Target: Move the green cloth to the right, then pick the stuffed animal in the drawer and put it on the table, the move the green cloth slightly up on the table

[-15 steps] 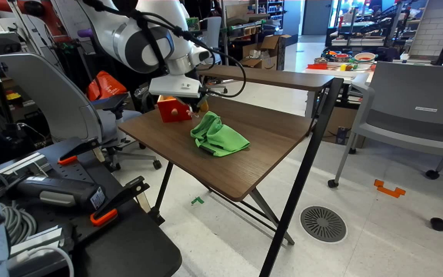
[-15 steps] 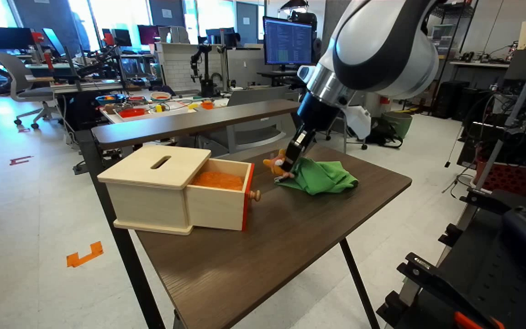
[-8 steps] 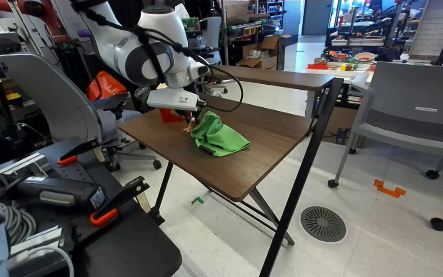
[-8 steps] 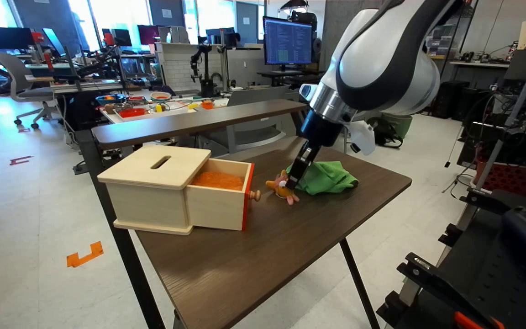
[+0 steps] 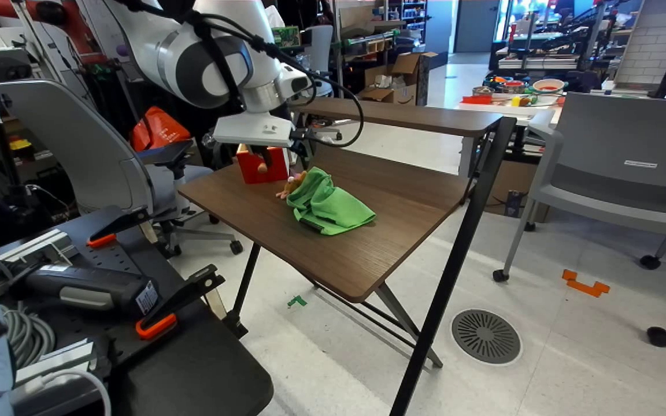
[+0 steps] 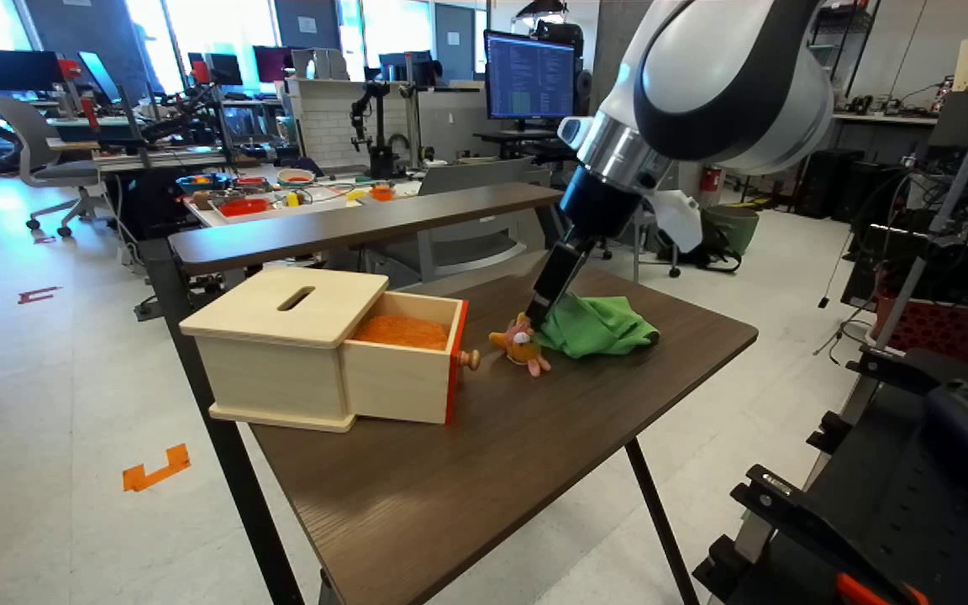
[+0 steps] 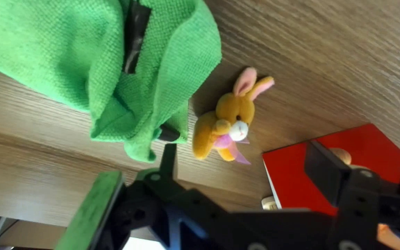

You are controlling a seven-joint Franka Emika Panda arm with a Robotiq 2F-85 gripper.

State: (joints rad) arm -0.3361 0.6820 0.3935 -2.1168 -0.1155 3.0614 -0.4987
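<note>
The stuffed animal (image 7: 236,107), a small tan rabbit with pink ears and a purple ribbon, lies on the brown table (image 6: 450,496). Right beside it is the crumpled green cloth (image 7: 71,52), with dark strips on it; both exterior views show the cloth (image 5: 336,211) too. My gripper (image 7: 242,152) is open just above the rabbit, its fingers spread wide with nothing held. In an exterior view the gripper (image 6: 539,315) is close over the rabbit (image 6: 521,343). The drawer (image 6: 404,382), red-fronted with a wooden knob, stands pulled out and has orange material inside.
A wooden box (image 6: 274,361) with a slotted lid houses the drawer at one end of the table. A raised shelf (image 5: 402,118) runs along one table side. A dark bench (image 5: 194,358) with clamps and a grey chair (image 5: 84,133) stand nearby.
The rabbit, held in the air by my gripper a second ago, was lowered onto the table beside the cloth. Since then the gripper has let go, opened wide and risen a little.
</note>
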